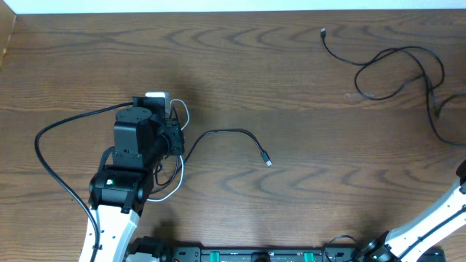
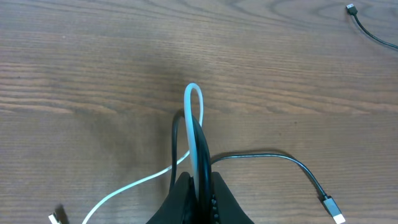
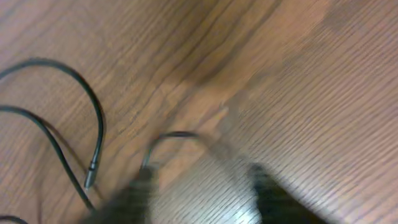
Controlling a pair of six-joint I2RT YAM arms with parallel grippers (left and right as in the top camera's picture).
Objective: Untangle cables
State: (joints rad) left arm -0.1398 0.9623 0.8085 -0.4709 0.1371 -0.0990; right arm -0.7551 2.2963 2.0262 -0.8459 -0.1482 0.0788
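Clearly, the white cable (image 2: 194,99) is behaving as a light, soft cord. It is bending into a narrow loop just in front of the left pincer (image 2: 199,182), which is clamping it tight close to that bend. A black cable (image 2: 273,155) is passing through the same spot, its own loop lying against the white one. I judge that both are sliding easily over each other, so taking hold close to the crossing is giving more control than taking hold near a plug.

The white cable is looking thin and pale, almost bluish, and the black one is ending in a small silver plug (image 1: 268,161) that is resting on the tabletop (image 1: 291,87) near the middle. A second black cable (image 3: 99,124) is lying well apart, toward the far right side. The right pincer (image 3: 205,193) is hanging near it, blurred but seeming wide apart and holding nothing.
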